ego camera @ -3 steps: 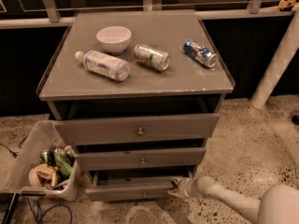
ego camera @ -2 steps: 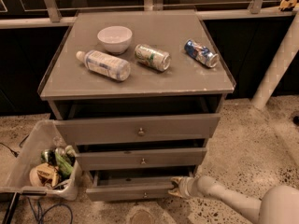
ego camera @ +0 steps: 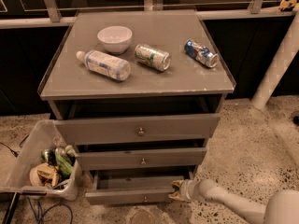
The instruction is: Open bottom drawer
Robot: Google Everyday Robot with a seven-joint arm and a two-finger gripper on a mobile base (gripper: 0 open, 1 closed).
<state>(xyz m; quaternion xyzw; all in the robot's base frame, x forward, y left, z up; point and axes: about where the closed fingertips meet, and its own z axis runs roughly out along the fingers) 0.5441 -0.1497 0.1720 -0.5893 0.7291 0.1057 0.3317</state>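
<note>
The grey cabinet (ego camera: 135, 85) has three drawers. The bottom drawer (ego camera: 131, 195) is the lowest, with a slim grey front and a small brass knob (ego camera: 145, 199). It stands pulled out a little, showing a strip of its grey inside. My gripper (ego camera: 176, 190) is at the right end of that drawer front, at its top edge, with the white arm (ego camera: 219, 199) reaching in from the lower right. The middle drawer (ego camera: 140, 158) and the top drawer (ego camera: 138, 129) sit above it.
On the cabinet top lie a white bowl (ego camera: 115, 38), a plastic bottle (ego camera: 103, 65), a green can (ego camera: 153, 57) and a blue can (ego camera: 201, 53). A clear bin of trash (ego camera: 44, 164) stands on the floor at the left. A white post (ego camera: 279, 55) stands at the right.
</note>
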